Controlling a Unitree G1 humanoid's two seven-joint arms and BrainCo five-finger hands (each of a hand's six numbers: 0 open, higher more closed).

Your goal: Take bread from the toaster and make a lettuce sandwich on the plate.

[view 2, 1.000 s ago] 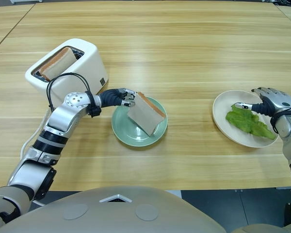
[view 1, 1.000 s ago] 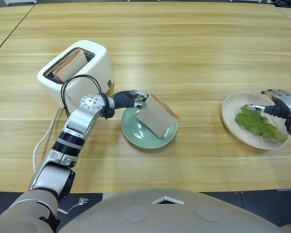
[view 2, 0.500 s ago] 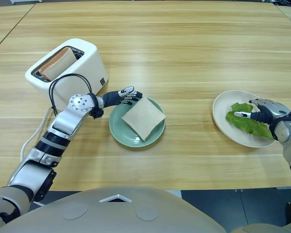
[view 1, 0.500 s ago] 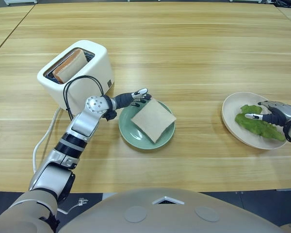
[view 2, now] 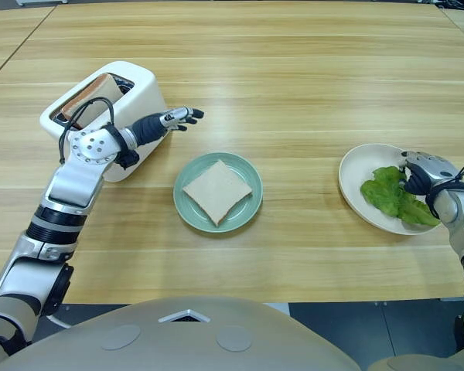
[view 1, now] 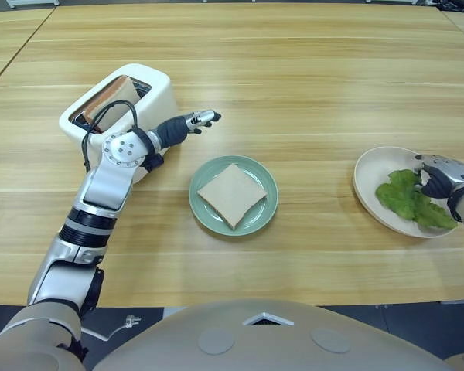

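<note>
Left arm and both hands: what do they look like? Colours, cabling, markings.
The left arm is silver-grey metal in cylindrical segments, with black ribbed bands between them and a round silver joint cap. A black cable loops out beside that cap. The left hand is dark grey with silver-white finger shells and dark fingertips. The right hand has silver-grey shells over dark fingers.

The table (view 1: 309, 73) is viewed from above by the 2 eyes of 1 head camera, both aimed forward and down at close range. Nearly the same stretch is shared: the toaster (view 1: 161, 99) at left, the green plate (view 1: 270, 202) in the middle, the cream plate (view 1: 366, 182) at right. Everything is shown slightly further left in the right eye view.
</note>
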